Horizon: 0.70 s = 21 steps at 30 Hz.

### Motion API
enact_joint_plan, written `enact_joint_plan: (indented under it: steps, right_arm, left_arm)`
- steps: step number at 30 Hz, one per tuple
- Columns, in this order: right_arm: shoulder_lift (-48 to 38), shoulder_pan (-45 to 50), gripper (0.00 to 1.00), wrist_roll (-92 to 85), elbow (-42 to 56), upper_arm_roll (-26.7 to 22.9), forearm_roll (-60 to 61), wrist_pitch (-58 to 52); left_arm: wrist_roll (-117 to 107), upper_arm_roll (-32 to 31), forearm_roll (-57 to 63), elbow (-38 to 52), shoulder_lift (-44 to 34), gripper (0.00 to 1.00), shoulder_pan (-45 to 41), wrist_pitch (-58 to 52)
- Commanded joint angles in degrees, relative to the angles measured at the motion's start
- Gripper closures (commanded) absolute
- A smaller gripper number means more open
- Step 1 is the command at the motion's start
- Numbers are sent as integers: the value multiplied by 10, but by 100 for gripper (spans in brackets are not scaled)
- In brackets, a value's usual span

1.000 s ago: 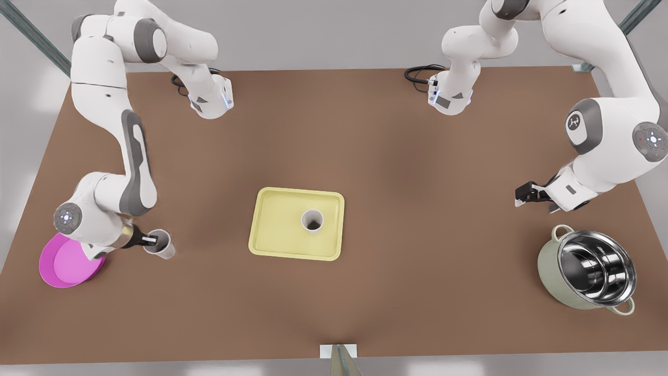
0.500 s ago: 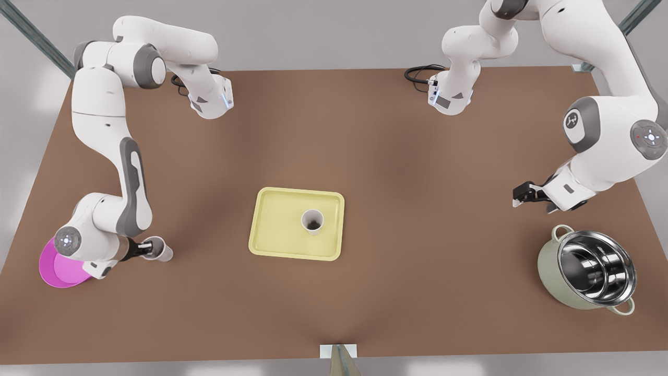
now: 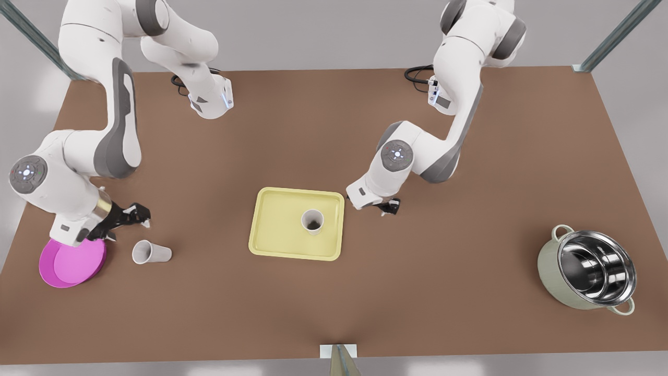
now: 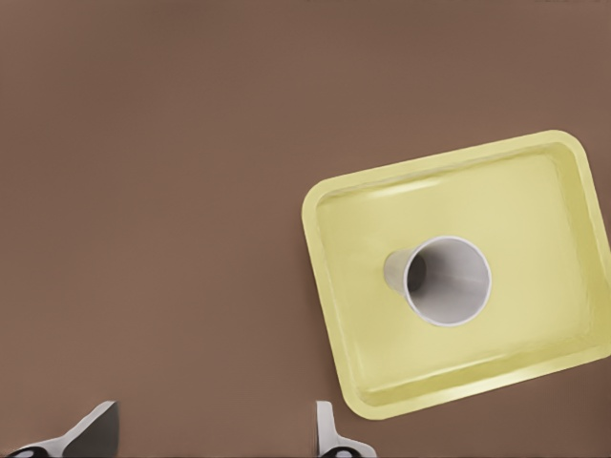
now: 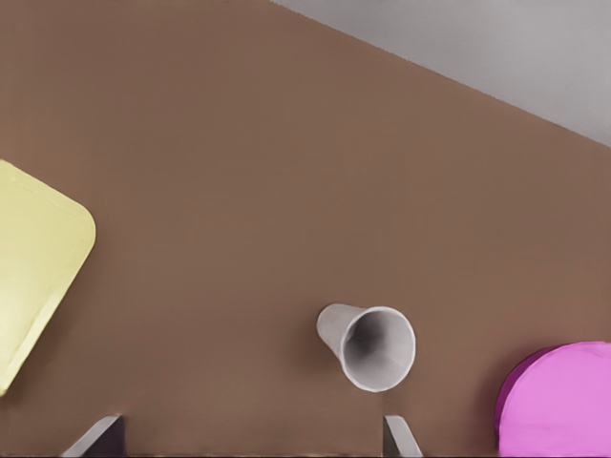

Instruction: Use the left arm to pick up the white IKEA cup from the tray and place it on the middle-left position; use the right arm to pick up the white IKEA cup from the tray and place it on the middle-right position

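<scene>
The left gripper (image 3: 383,208) hangs just beside the yellow tray (image 3: 276,230), on the front view's right. Its jaws are wide apart and hold nothing. One white cup (image 3: 312,221) stands up on the tray, near these jaws.

The right gripper (image 3: 136,214) hangs by the pink plate (image 3: 68,263). Its jaws are wide too, and hold nothing. A second white cup (image 3: 150,253) stands up on the brown counter (image 3: 417,292), just beside them. A shiny pot (image 3: 589,274) sits far off on the front view's right.

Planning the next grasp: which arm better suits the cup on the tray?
Left. The left end effector hangs open beside the yellow tray holding the white cup; the right end effector is by the magenta plate.
</scene>
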Motion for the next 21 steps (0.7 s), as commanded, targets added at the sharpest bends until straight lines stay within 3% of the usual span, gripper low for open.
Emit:
enact_joint_plan:
  steps: [1,4,6,21]
  right_arm:
    - [-38,-1,0,127,-5,-2,-13,-131]
    - [-38,1,0,133,5,0,-24,-132]
    - [-40,-1,0,131,6,0,-25,-132]
    - [-37,-5,0,169,44,-11,-23,-123]
  left_arm:
    - [-333,0,10,-1,5,0,-13,37]
    - [-350,0,7,-2,23,0,-41,50]
    - [-386,0,13,-3,50,0,-72,127]
    - [-398,2,30,-3,118,0,-113,201]
